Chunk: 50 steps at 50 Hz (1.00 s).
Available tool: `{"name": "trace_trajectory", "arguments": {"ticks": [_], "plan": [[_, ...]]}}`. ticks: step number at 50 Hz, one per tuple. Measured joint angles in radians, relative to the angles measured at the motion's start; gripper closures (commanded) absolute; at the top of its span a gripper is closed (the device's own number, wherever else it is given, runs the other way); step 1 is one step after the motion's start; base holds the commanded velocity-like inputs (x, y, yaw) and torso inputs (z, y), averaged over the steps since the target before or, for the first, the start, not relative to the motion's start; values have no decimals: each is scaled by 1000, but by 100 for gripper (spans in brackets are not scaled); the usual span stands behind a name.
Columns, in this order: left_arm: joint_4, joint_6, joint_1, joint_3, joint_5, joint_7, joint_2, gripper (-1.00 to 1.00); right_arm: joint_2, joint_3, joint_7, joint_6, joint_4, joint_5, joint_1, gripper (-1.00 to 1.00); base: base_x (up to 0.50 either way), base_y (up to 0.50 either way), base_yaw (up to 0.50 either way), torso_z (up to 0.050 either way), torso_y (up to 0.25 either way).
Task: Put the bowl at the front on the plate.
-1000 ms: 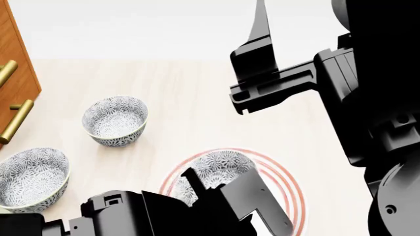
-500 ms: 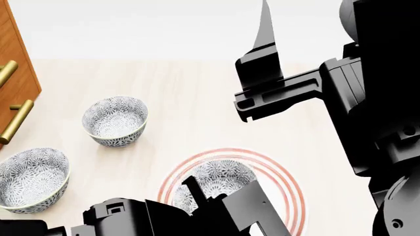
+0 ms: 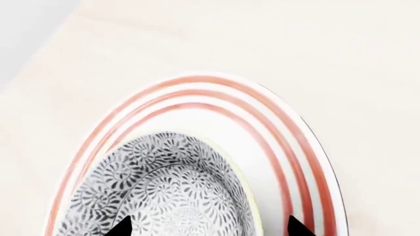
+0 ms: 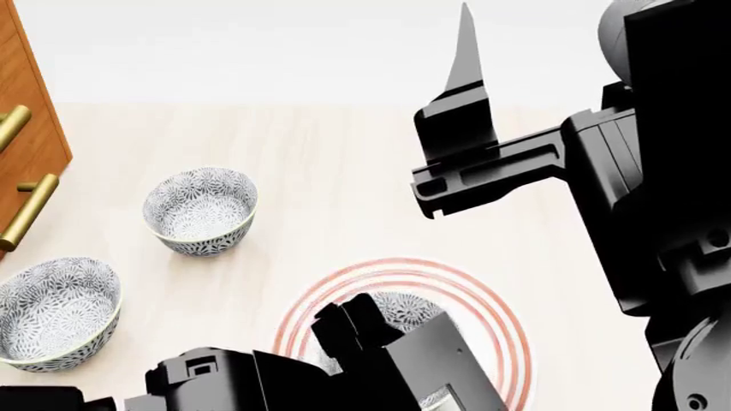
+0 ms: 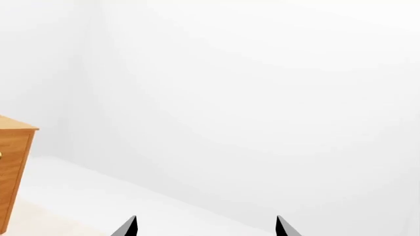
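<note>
The patterned bowl (image 3: 170,191) sits inside the plate (image 3: 288,147), a wide white plate with three red rings. In the head view the bowl (image 4: 402,310) is half hidden behind my left gripper (image 4: 377,330), low on the plate (image 4: 491,308). My left gripper (image 3: 210,227) is open and straddles the bowl's wall, one fingertip (image 3: 121,227) over the bowl's inside and the other over the plate's ringed rim. My right gripper (image 5: 205,227) is open and empty, raised high at the right (image 4: 457,128) and facing a blank white wall.
Two more patterned bowls stand on the pale wooden top, one at mid left (image 4: 200,210) and one at the near left edge (image 4: 55,312). A wooden cabinet (image 4: 23,128) with brass handles (image 4: 29,210) borders the left side.
The bowl has come down lower onto the plate, with the left gripper following it and covering more of it. The right arm has drifted slightly to the right.
</note>
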<state>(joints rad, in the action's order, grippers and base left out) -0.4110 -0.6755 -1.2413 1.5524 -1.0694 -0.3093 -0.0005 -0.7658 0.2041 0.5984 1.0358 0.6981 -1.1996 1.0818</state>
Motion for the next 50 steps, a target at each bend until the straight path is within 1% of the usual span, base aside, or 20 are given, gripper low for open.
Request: {"name": "trace_trajectory", "arguments": {"ticks": [22, 50], "plan": [[1, 22, -12, -2, -10, 2, 0, -100, -6, 2, 0, -9, 3, -1, -1, -100, 0, 0, 0, 0, 0], [-10, 98, -99, 5, -221, 82, 0, -100, 1, 26, -10, -13, -5, 11, 15, -100, 0, 0, 0, 0, 0]]}}
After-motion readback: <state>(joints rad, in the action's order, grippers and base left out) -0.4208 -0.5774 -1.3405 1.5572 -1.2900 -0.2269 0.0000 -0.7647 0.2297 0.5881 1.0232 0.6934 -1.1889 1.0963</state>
